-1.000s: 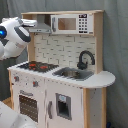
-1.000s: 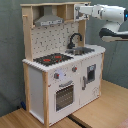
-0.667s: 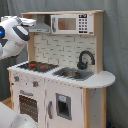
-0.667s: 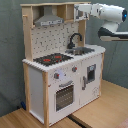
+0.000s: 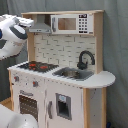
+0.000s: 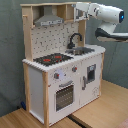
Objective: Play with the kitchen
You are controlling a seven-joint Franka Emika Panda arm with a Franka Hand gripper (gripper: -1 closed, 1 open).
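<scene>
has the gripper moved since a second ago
Yes, slightly. In the first exterior view the gripper has edged toward the first exterior view's left, away from the kitchen's hood, at about the same height.

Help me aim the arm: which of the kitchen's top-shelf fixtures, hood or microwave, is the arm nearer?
The grey hood, beside the arm's end in the first exterior view; the microwave sits further along the shelf.

This looks like a robot lab or test room rather than a home. A toy kitchen (image 5: pixel 60 75) stands alone against a plain grey curtain (image 5: pixel 116 45) that fills the far side, and in the second exterior view it rests on a bare light-wood floor (image 6: pixel 107 107).
</scene>
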